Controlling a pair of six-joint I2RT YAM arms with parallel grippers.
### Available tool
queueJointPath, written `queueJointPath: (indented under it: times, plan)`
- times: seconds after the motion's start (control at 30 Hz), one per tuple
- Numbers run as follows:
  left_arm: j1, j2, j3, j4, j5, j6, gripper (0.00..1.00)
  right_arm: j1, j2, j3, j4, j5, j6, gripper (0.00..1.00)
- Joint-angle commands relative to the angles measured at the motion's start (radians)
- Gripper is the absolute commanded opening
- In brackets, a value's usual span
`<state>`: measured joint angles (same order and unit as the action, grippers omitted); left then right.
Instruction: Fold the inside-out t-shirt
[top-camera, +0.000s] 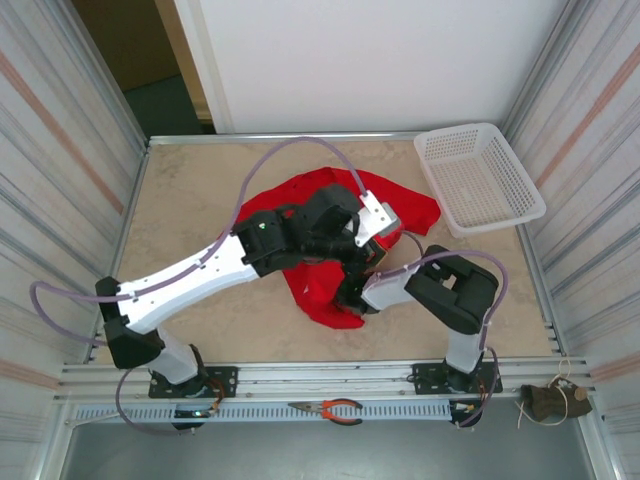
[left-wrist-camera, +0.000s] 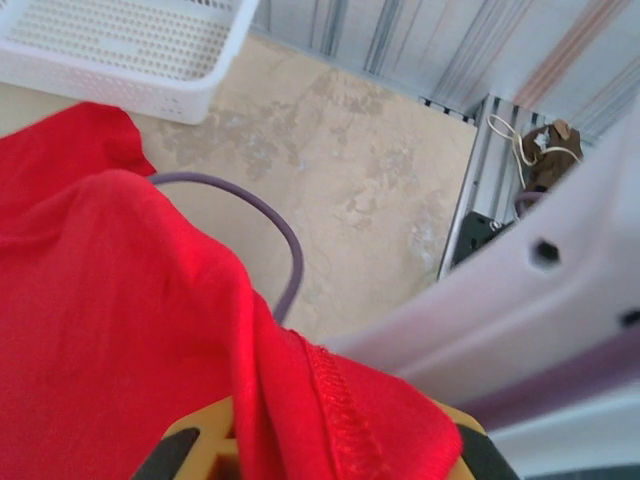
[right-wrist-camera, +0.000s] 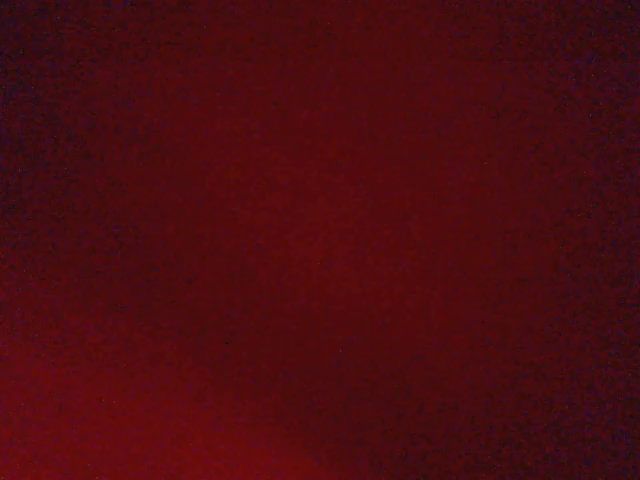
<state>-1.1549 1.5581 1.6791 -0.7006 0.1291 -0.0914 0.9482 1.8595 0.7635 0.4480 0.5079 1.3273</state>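
1. The bright red short-sleeved cloth t-shirt (top-camera: 318, 292) lies crumpled in a loose heap at the middle of the table. One lobe spreads toward the far right, and a narrower tongue points toward the near edge. Only plain red cloth shows on it.
2. From the left wrist, the t-shirt (left-wrist-camera: 120, 330) rises in a thick fold close to the lens, with a stitched hem running down its right edge.
3. The left gripper (left-wrist-camera: 320, 455) is closed, with that hemmed fold pinched between its tan-and-black fingers (left-wrist-camera: 190, 450). From above, the left gripper (top-camera: 368, 250) sits over the middle of the heap.
4. The right gripper (top-camera: 350, 292) is buried in the near part of the heap. Its jaws are closed, but I cannot tell whether they hold cloth. The view from its wrist is dark red fabric (right-wrist-camera: 320, 240) pressed close to the lens.
5. A thin purple cable (left-wrist-camera: 285, 240) arcs out from behind the raised fold.
6. The beige marbled tabletop (top-camera: 200, 190) surrounds the shirt.
7. A white perforated plastic basket (top-camera: 480, 178) stands at the far right corner, apart from the shirt's right lobe.
8. Red-handled pliers (top-camera: 335, 408) lie on the metal rail between the two arm bases.
9. A small brown bundle with pale string (top-camera: 548, 400) rests at the near right, outside the table.
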Motion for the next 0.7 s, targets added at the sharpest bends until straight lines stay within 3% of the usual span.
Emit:
queueJointPath:
  times: [0.0,0.17,0.33,0.53,0.67]
  plan:
    - [-0.008,-0.034,-0.040,0.034,0.028,-0.038,0.00,0.006,-0.012,0.004,0.036,-0.066,-0.005,0.00]
    - [-0.008,-0.085,-0.122,0.045,-0.003,-0.061,0.00,0.032,-0.155,-0.094,0.050,-0.021,-0.004,0.00]
    - [-0.005,-0.156,-0.188,0.053,-0.026,-0.085,0.00,-0.016,-0.254,-0.148,0.049,-0.029,-0.007,0.00]
    - [-0.003,-0.122,-0.135,0.080,0.007,-0.094,0.00,-0.024,-0.144,0.011,0.043,-0.078,-0.021,0.00]
    - [-0.016,-0.029,0.012,0.085,0.081,-0.114,0.00,-0.046,-0.008,0.108,0.112,-0.016,0.031,0.00]
